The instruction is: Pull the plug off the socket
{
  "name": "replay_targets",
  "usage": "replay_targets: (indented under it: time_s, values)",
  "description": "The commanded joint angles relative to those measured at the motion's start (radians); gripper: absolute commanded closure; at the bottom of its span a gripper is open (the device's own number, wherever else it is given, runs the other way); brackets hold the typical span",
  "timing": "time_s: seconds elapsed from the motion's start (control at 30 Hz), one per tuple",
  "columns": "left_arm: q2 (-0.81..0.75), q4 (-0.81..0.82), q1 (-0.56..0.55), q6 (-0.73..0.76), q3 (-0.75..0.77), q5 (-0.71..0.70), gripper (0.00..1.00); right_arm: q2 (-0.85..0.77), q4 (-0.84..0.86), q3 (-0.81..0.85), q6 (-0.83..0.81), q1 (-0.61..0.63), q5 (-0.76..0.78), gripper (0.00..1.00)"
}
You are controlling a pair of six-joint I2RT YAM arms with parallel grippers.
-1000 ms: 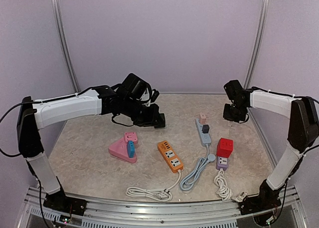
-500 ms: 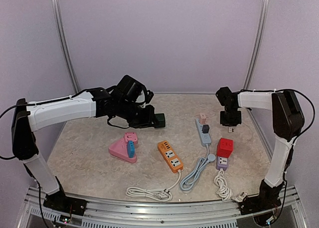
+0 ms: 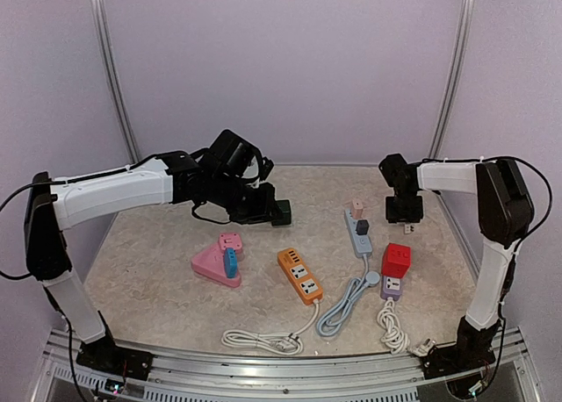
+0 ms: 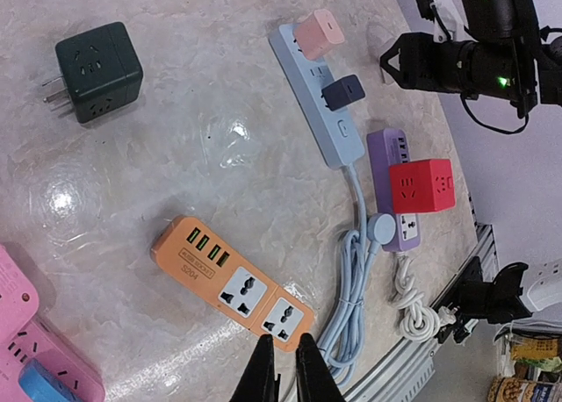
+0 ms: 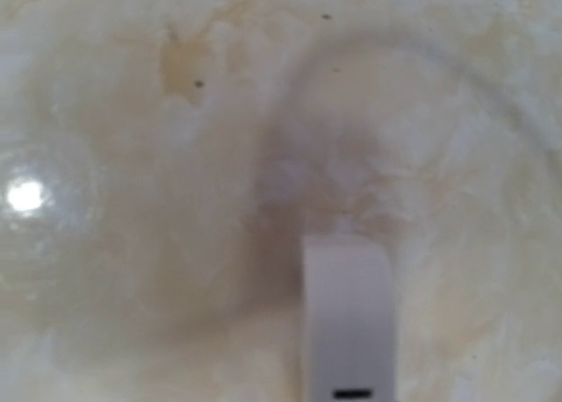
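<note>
A dark green cube plug (image 3: 280, 211) (image 4: 97, 83) lies loose on the table. My left gripper (image 3: 266, 200) (image 4: 281, 371) hovers beside it, shut and empty. A pink plug (image 3: 356, 208) (image 4: 318, 33) and a dark plug (image 3: 362, 226) (image 4: 343, 92) sit in the light blue strip (image 3: 360, 240) (image 4: 316, 112). A red cube plug (image 3: 396, 260) (image 4: 421, 185) sits on the purple strip (image 3: 392, 285). A small white plug (image 3: 409, 228) (image 5: 347, 319) lies just under my right gripper (image 3: 407, 211). That gripper's fingers do not show.
An orange strip (image 3: 299, 275) (image 4: 230, 283) lies at the centre with a coiled white cord. A pink socket block (image 3: 211, 264) carrying a blue plug (image 3: 230, 263) sits to the left. Coiled cords lie near the front edge. Walls close in the back and sides.
My right gripper has come down near the back right corner and now sits low beside the blue strip, with the white plug at its tip. The left arm has barely shifted.
</note>
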Motion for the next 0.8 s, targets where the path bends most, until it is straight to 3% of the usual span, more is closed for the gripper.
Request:
replay_targets:
  time_s: [0.0,0.4,0.77]
  values:
    - [0.02,-0.025,0.005,0.011,0.024,-0.006,0.91,0.016,0.027,0.013,-0.001,-0.01,-0.047,0.53]
    - [0.027,-0.027,0.006,0.016,0.026,-0.003,0.91,-0.031,0.053,0.003,-0.009,-0.004,-0.126,0.37]
    - [0.023,-0.027,0.008,0.021,0.017,-0.005,0.91,-0.085,0.055,0.017,-0.008,0.052,-0.17,0.35]
